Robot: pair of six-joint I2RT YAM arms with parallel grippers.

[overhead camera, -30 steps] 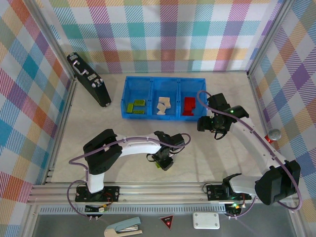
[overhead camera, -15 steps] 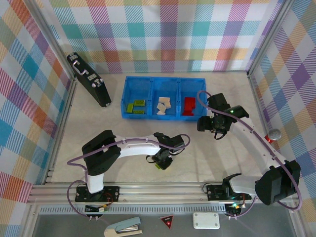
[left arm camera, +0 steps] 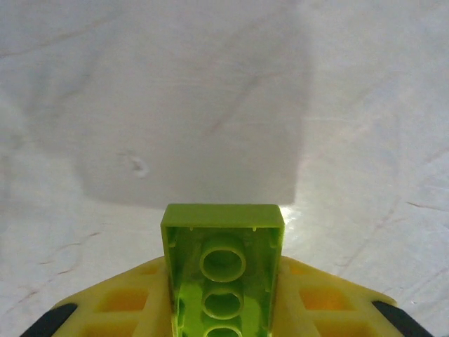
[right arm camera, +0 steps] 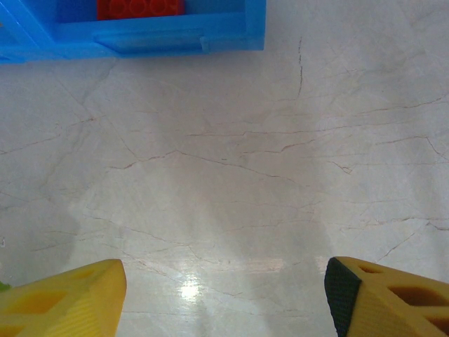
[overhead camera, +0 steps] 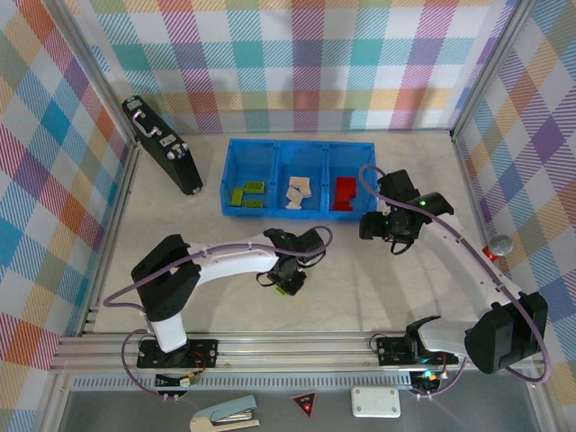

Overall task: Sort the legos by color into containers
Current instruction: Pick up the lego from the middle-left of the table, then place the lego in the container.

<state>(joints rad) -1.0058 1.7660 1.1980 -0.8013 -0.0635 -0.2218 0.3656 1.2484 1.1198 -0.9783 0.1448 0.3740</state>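
My left gripper (overhead camera: 288, 283) is over the front middle of the table, shut on a lime green lego (left arm camera: 223, 263). The brick's hollow underside faces the left wrist camera, and it hangs just above the bare table. The blue tray (overhead camera: 277, 148) of three containers stands at the back: green legos (overhead camera: 248, 194) in the left one, cream legos (overhead camera: 298, 192) in the middle, red legos (overhead camera: 344, 193) in the right. My right gripper (overhead camera: 370, 225) hovers just in front of the tray's right end, open with nothing between its fingers (right arm camera: 70, 295). The tray's corner (right arm camera: 210, 38) and a red lego (right arm camera: 140, 7) appear in the right wrist view.
A black case with silver latches (overhead camera: 162, 144) lies at the back left. Plaid walls close in the table on three sides. Below the front rail lie a stapler-like tool (overhead camera: 223, 416), a red triangle sticker (overhead camera: 305, 404) and a white box (overhead camera: 375, 401).
My left gripper has closed on the green lego and shifted left and slightly back with it. The right arm has not moved.
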